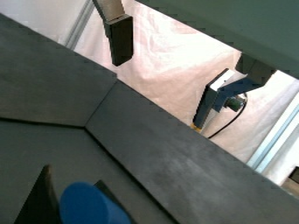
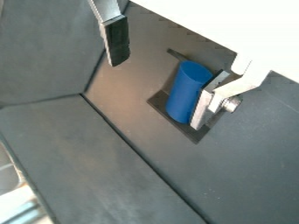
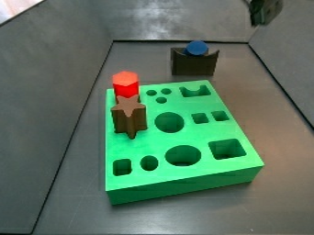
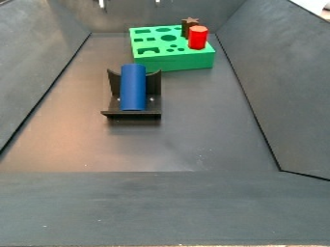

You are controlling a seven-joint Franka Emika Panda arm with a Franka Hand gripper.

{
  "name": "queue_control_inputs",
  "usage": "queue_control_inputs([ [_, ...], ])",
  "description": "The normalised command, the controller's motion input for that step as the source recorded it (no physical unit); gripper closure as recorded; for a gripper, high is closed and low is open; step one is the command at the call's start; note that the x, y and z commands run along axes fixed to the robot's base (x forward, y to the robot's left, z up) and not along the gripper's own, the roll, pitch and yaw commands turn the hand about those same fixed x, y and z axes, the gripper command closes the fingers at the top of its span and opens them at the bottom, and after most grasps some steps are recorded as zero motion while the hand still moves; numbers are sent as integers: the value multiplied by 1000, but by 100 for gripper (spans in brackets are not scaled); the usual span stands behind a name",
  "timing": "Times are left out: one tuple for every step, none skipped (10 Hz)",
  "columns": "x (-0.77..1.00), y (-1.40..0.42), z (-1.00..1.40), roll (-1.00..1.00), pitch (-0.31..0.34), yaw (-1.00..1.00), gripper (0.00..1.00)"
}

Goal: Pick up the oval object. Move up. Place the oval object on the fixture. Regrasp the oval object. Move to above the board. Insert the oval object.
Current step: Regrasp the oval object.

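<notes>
The oval object (image 4: 134,85) rests in the fixture (image 4: 130,104), well apart from the board (image 4: 172,48). The gripper (image 2: 167,54) hovers above, fingers (image 2: 115,39) wide and empty; an off-centre regrasp could tip the smooth peg from its notch.

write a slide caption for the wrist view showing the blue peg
Oval object resting in the fixture, gripper fingers open beside it.
</notes>
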Motion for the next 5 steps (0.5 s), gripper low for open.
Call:
queue_control_inputs([
  [56, 66, -1000, 51, -21, 212, 0],
  [62, 61, -1000, 58, -54, 194, 0],
  [70, 57, -1000, 69, -107, 152, 0],
  [79, 50, -1000, 68, -144, 97, 0],
  [85, 46, -1000, 72, -148, 57, 0],
])
